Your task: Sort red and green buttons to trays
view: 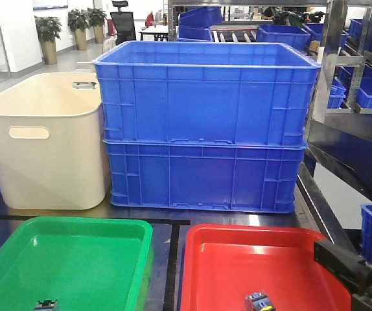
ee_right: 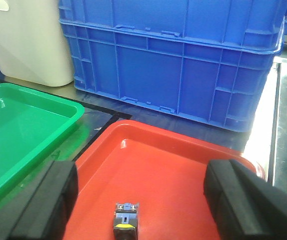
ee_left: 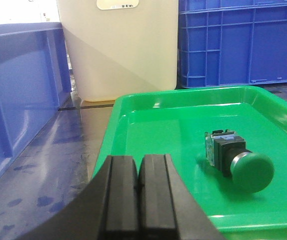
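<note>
Looks like a warehouse or workshop space: shelving racks (view: 361,71) loaded with blue bins on the right, potted plants (view: 48,29) and an office chair (view: 122,23) way at the back. Up front on the dark table (view: 173,223) sit two stacked blue crates (view: 205,123) with a cream tub (view: 43,139) just beside them on the left, handle slot facing the camera.

Closer to the robot are the two trays, side by side with a thin gap between them: green tray (view: 69,259) on the left, red tray (view: 251,265) on the right.

Green tray has one button (ee_left: 236,157) lying on its side in it, dark blocky body with a big round green cap, clear as day in the left wrist view. Red tray has another button (ee_right: 126,220) lying near its front edge, dark body with blue and yellow bits showing; can't make out its cap colour from here.

Left gripper (ee_left: 138,187) has its two black pads pressed flat together, nothing between them, sitting right at the near rim of the green tray. Right gripper (ee_right: 138,200) is spread wide, holding nothing, its fingers (ee_right: 43,200) on either side of the frame, with the button in the red tray lying between them in that view.
</note>
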Controlling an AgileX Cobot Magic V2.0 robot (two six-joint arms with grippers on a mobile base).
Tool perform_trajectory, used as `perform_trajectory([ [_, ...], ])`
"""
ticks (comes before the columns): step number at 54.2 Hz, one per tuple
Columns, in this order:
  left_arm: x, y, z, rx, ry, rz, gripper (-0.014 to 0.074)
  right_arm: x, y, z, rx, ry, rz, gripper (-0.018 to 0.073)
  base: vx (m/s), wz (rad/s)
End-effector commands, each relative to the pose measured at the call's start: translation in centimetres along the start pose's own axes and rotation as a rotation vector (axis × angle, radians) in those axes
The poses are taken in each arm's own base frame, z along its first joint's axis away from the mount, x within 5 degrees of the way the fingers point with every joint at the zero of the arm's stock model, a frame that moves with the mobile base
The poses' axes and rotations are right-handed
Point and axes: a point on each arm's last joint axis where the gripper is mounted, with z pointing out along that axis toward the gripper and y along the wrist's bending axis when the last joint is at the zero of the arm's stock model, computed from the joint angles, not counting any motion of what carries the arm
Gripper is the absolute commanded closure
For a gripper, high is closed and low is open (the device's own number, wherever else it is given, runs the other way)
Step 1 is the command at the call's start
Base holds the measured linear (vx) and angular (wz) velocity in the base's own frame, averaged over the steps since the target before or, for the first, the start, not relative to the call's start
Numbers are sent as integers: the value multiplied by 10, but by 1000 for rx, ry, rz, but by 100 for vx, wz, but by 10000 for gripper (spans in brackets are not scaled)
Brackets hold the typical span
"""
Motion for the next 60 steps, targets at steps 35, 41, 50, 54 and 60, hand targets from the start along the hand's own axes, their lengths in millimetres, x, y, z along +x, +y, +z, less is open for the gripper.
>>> perform_trajectory([
  [35, -15, 0, -3, 3, -119, -8, 603, 16, -5, -96, -2, -171, 42, 14, 0, 0],
  [41, -15, 0, -3, 3, -119, -8, 603, 50, -5, -102, -21, -189, 66, 57, 0, 0],
  [50, -15, 0, -3, 3, -119, -8, 603, 97, -6, -108, -32, -192, 85, 113, 0, 0],
  [54, -15, 0, -3, 3, -119, -8, 603, 114, -6, -107, -31, -184, 85, 130, 0, 0],
  [60, -15, 0, -3, 3, -119, -8, 603, 131, -6, -100, -31, -179, 84, 155, 0, 0],
])
